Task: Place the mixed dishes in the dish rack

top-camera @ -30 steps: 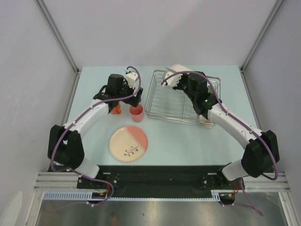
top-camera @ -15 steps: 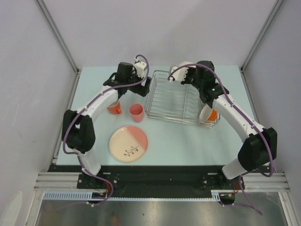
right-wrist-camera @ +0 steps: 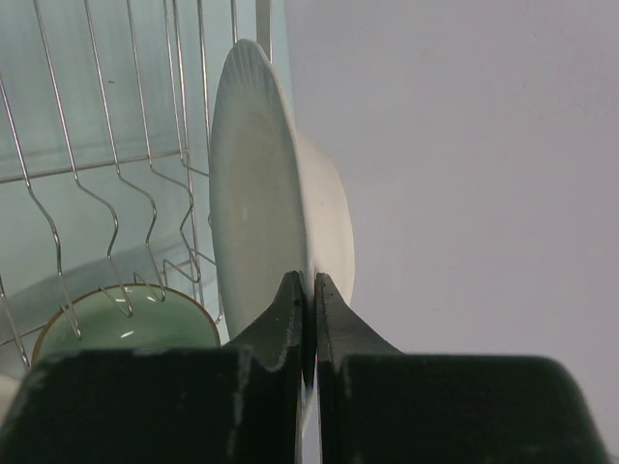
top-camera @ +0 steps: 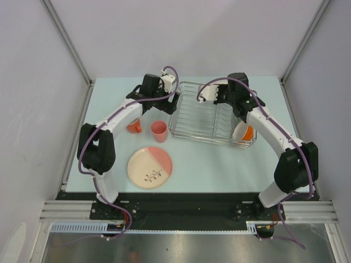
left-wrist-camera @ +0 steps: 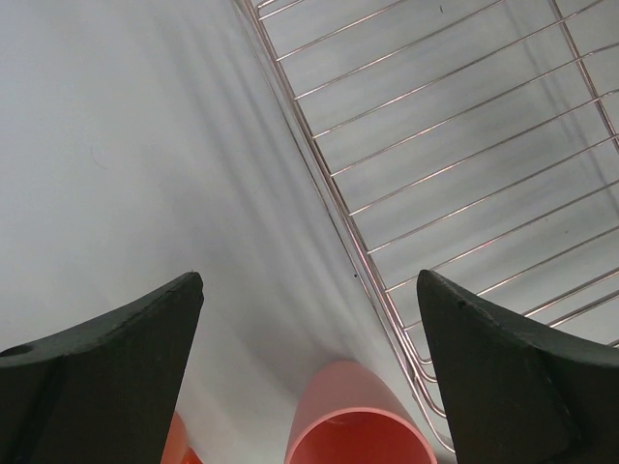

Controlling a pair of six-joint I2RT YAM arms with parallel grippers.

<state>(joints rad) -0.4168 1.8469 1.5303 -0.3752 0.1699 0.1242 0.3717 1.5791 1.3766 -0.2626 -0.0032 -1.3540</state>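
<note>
With the right tool pinched tight on the rim of the white plate, holding it on edge beside the tines of the dish rack, above the green bowl sitting among the wires below. Judging by that, slotting this plate now; next, probably lowering between two tines, keeping it upright and off the bowl, then letting go. Wires close on one side, open room on the other. Hovering the left tool, spread wide and holding nothing, over bare bench just outside the rack's edge wire, with the small pink cup and orange mug just in front of it. Cream-and-pink plate nearer the front edge, well apart, on open bench.
</note>
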